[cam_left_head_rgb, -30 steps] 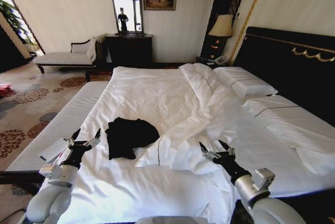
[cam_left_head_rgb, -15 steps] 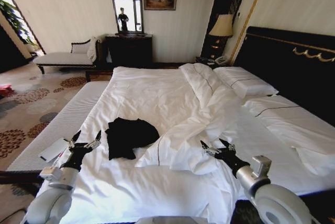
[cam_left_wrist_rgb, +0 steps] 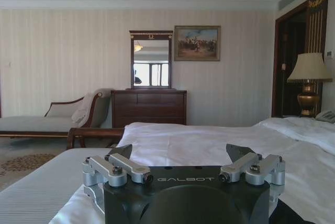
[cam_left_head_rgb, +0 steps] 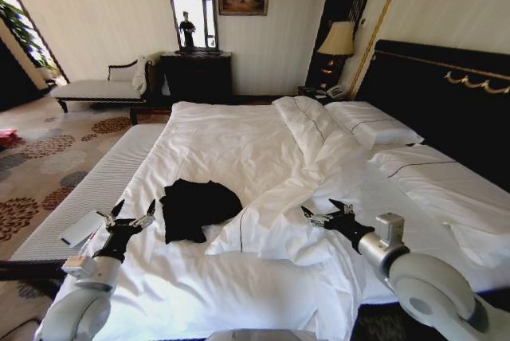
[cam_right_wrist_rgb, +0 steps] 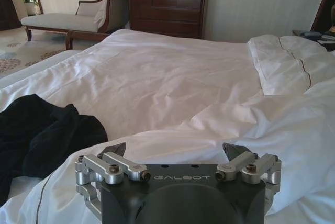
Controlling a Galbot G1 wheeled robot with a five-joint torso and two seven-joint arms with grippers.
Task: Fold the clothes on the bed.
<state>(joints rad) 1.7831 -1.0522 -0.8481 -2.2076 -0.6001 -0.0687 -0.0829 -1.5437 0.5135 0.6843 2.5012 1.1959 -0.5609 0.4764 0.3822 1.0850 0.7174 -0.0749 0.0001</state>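
The clothes are one crumpled black T-shirt point(cam_left_head_rgb: 199, 207) lying on the white bed point(cam_left_head_rgb: 239, 142), near its left side. My left gripper point(cam_left_head_rgb: 131, 215) hovers open just left of the shirt, above the bed's edge. My right gripper point(cam_left_head_rgb: 327, 215) is open over a folded-back bulge of duvet point(cam_left_head_rgb: 279, 229), to the right of the shirt, and points toward it. In the right wrist view the shirt point(cam_right_wrist_rgb: 42, 135) lies beyond the open right gripper point(cam_right_wrist_rgb: 175, 150) with a ridge of duvet between them. The left wrist view has the open left gripper point(cam_left_wrist_rgb: 180, 153) facing along the bed.
A narrow light padded bench point(cam_left_head_rgb: 96, 190) runs along the bed's left side, with a flat white object point(cam_left_head_rgb: 80, 228) on it. The dark headboard point(cam_left_head_rgb: 446, 94) and pillows point(cam_left_head_rgb: 370, 124) are on the right. A chaise longue point(cam_left_head_rgb: 96, 90), dresser point(cam_left_head_rgb: 198, 76) and lamp point(cam_left_head_rgb: 336, 42) stand against the far wall.
My right arm has swung forward and up, and its gripper has turned leftward toward the shirt. The left gripper has barely shifted. The shirt lies as before.
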